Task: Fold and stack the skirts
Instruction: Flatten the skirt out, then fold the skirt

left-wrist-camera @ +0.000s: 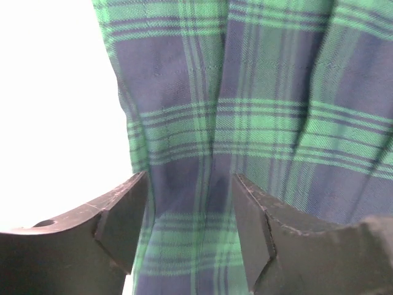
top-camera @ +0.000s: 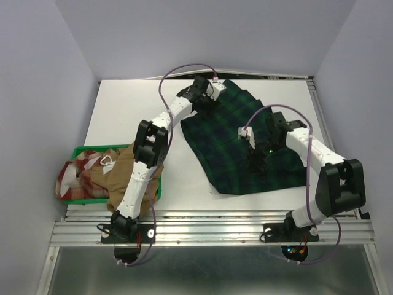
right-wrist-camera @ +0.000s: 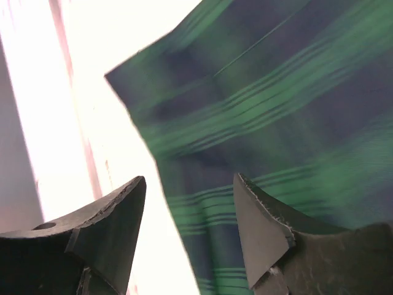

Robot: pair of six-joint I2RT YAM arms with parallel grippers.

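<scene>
At the near left of the worktop (top-camera: 123,110) a green tray (top-camera: 83,149) holds the red-and-cream checked skirt (top-camera: 77,178), crumpled and spilling over the tray's left rim; the tan-brown skirt (top-camera: 126,175) is bunched just beside it, draped over the tray's right end and partly hidden by the left arm (top-camera: 138,184); further in, right of centre, the tartan skirt (top-camera: 215,135) lies spread flat on the worktop; the right arm (top-camera: 319,160) bends over its near-right part, and the right jaws stand apart above the cloth's edge, gripping nothing, though that wrist view is blurred; farthest off, the left jaws sit at the skirt's far left corner, apart, above lightly creased tartan, not closed on it
</scene>
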